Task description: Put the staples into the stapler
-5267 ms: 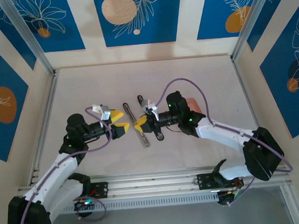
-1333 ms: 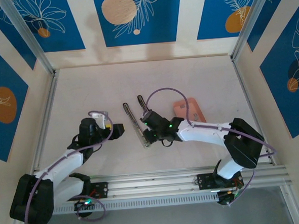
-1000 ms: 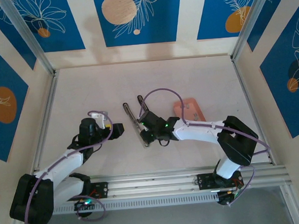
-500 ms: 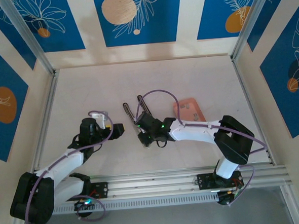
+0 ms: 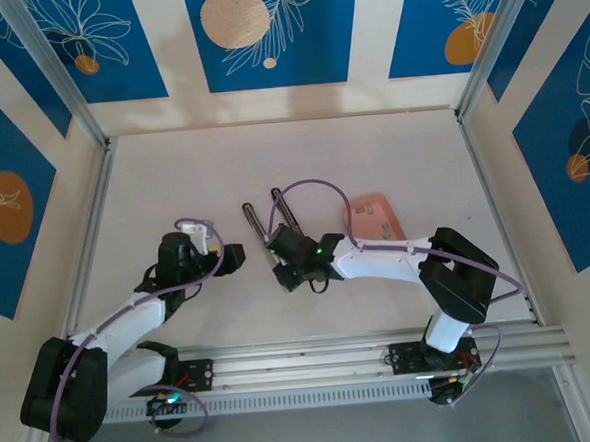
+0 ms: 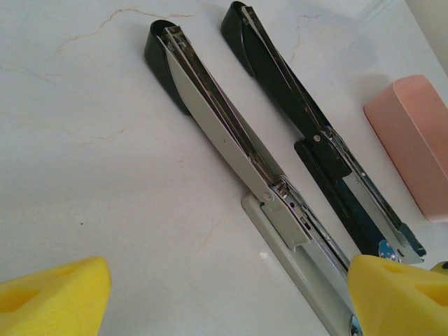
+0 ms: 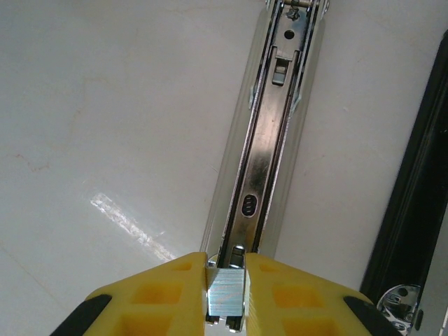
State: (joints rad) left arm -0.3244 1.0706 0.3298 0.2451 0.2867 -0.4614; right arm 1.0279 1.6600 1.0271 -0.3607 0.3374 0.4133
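- While the right claw [image 7: 225, 278] grips it, the strip of staples [image 7: 225, 297] shows as a small block of bright, silvery-grey metal with fine lines across its face, squeezed between the two yellow fingertips.
- A grey stapler [image 6: 231, 150] lies opened out flat with its shiny rail [image 7: 262, 175] facing up. A black stapler [image 6: 308, 126] lies just beside it, roughly parallel and also opened out.
- To the right of both staplers, and apart from them, sits a salmon-pink tray [image 5: 375, 216].
- Pale and marble-like, the bench [image 5: 172, 178] has faint veins and a streak of glare. The walls [image 5: 263, 33] around it carry blue panels with white leaves and orange discs, and metal posts stand in the back corners.
- Held in the claw, the strip sits at the near end of the grey stapler's rail and in line with it. I cannot tell whether it touches the rail.
- Left of the grey stapler, the left claw [image 6: 224, 301] hangs low over the bench with its fingertips spread wide and nothing between them.
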